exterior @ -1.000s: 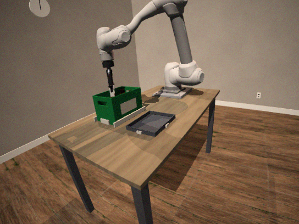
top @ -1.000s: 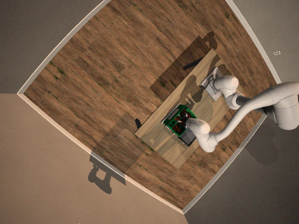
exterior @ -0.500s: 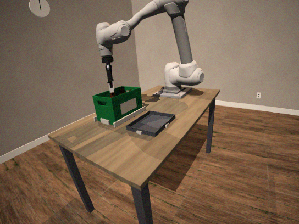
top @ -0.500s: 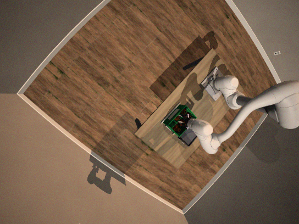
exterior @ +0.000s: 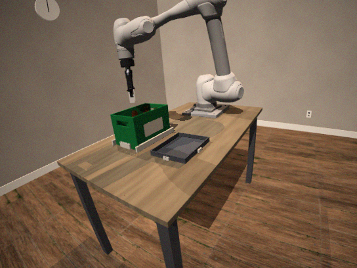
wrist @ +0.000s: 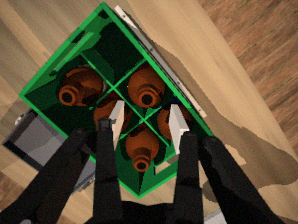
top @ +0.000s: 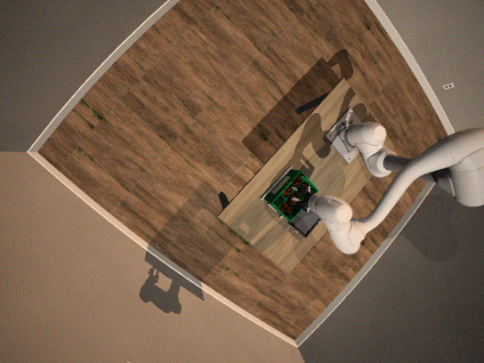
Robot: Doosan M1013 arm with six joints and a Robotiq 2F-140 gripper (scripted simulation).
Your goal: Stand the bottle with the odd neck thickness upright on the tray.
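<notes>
The green crate (exterior: 141, 126) stands on the table with its cells holding several brown bottles upright. In the wrist view I look down into the crate (wrist: 60, 60): one bottle (wrist: 75, 90) stands at the left, one (wrist: 145, 90) at the top middle and one (wrist: 140, 150) at the bottom. Two more are partly hidden behind my fingers. My gripper (wrist: 147, 112) hangs above the crate, clear of the bottle mouths, with its fingers part open and nothing between them. From the side the gripper (exterior: 131, 96) points straight down over the crate's back half. The dark grey tray (exterior: 180, 148) lies empty beside the crate.
The crate sits between pale stop rails (exterior: 154, 138) on the table. The arm's base (exterior: 210, 110) is bolted at the table's far end. From above, the tray (top: 306, 222) is partly hidden under the arm's wrist, next to the crate (top: 290, 195).
</notes>
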